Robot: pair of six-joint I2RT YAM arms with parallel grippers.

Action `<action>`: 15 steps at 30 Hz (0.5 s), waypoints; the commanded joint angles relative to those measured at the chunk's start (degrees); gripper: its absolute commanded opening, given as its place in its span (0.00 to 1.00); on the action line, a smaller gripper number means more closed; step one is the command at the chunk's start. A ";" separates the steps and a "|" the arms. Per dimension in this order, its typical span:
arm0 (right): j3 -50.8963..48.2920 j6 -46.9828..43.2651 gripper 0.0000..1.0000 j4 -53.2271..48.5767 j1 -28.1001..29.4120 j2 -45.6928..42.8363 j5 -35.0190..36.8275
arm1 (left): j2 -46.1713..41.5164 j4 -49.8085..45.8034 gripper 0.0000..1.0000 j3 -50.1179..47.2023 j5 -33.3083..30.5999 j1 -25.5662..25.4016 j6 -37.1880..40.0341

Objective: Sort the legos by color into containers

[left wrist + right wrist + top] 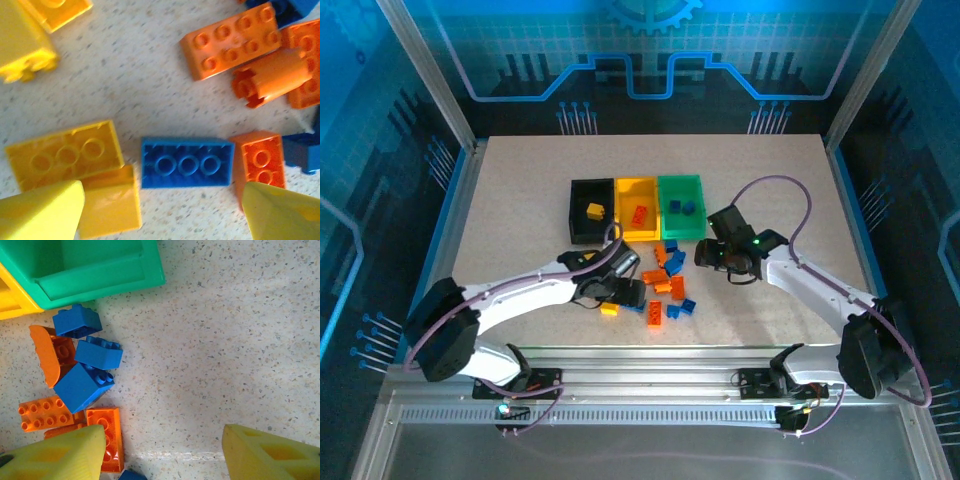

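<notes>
This is a robotics lab test cell. A left arm [520, 298] and a right arm [815, 285], 2 in all, are bolted to a slotted aluminium rail [650, 395] at the near edge of a speckled table [520, 200]. Metal frame posts [430, 70] enclose it. Blue backdrop panels [740, 60] carry printed circuit traces and a gear [650, 8]. Purple cables [782, 178] run along the arms.

Table [520, 210]: pale speckled top, seen bare between and beyond the left fingers [40, 210] and the right fingers [270, 455]. Walls [740, 40]: blue panels printed with circuit-like lines and a gear, framed by grey metal posts [425, 70]. A slotted metal rail [650, 385] is mounted along the table's near edge.
</notes>
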 commanded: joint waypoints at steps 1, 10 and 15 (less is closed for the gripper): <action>-0.59 1.27 0.65 1.21 -0.54 -0.33 -0.20 | -3.72 -2.91 0.83 -3.11 -1.81 -0.31 -3.11; -0.51 1.46 0.65 1.31 -0.67 -0.10 -0.50 | -0.37 0.92 0.71 -6.29 -2.13 -0.30 -3.99; -0.83 1.58 0.65 0.74 -0.71 -1.30 -0.14 | 3.36 2.51 0.67 -5.90 -3.69 -0.30 -3.45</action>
